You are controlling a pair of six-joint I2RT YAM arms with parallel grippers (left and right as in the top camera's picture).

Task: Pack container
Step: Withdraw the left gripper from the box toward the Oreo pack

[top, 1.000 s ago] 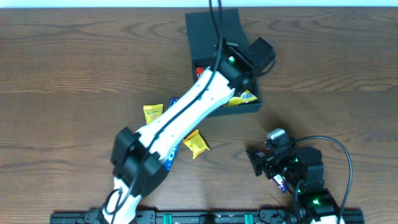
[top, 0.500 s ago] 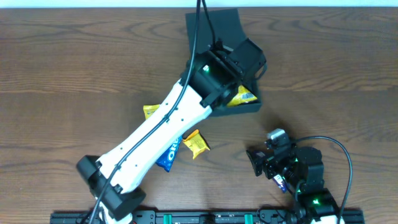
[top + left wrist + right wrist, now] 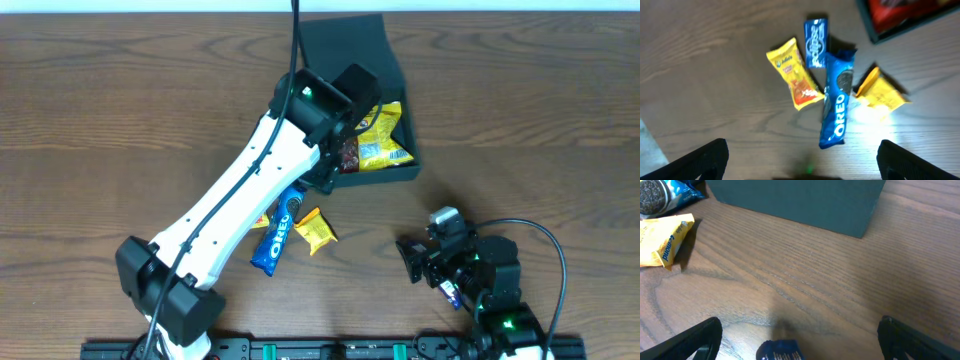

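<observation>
1. Left wrist view: the left pincer [image 3: 802, 152] gapes wide and empty over the surface [image 3: 715, 75].
2. The cookie packet [image 3: 836, 100] lies just ahead, its long axis pointing away from the pincer.
3. The box [image 3: 868, 22] sits ahead and to the right, so this arm is the nearer one.

**Left arm backs out of the container**

The left end effector [image 3: 804, 162] has drawn back from inside the container [image 3: 350, 40] to its near-left wall. A yellow packet [image 3: 380, 140] and a dark red one [image 3: 348, 152], covered before, now lie exposed just ahead of it. The arm has swung leftward, uncovering the Oreo packet [image 3: 278, 228] on the tabletop behind the end effector.
</observation>
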